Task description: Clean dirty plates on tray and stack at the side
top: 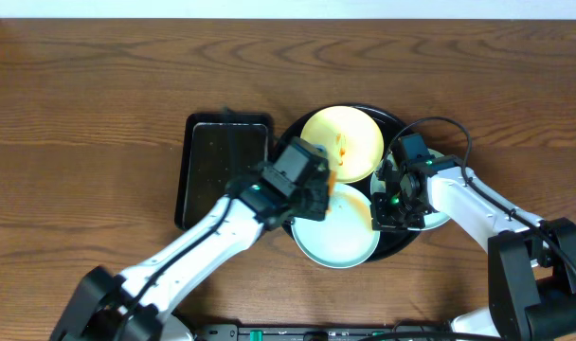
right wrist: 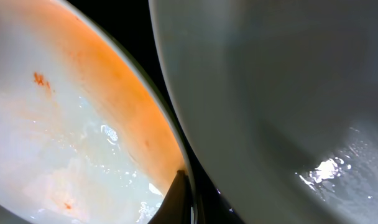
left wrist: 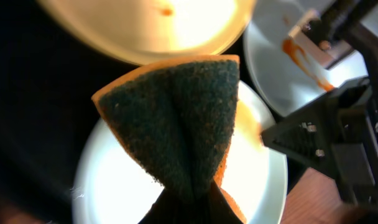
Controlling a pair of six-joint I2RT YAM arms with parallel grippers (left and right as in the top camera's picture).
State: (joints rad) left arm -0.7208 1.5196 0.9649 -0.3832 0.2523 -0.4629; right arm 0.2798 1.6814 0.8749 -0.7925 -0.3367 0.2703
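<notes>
Tray point(top: 390, 121) sits mid-table and carries all three plates: pale yellow plate point(top: 350, 133) at the far side, near blue-green plate point(top: 340, 242) at the front, right blue-green plate point(left wrist: 270, 81) bearing an orange-red sauce smear. Left gripper point(top: 318, 185) is clamped on a folded sponge point(left wrist: 176, 124), green face outward, over the near plate. Right gripper point(top: 390, 204) sits low between the two blue-green plates; whether it grips anything cannot be told.

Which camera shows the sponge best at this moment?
The left wrist view: the sponge is large and centred, folded, green scouring face out, orange edges, pinched by the left gripper over a pale plate. Overhead shows only an orange sliver of it beside that gripper. The right wrist view shows none of it.
</notes>
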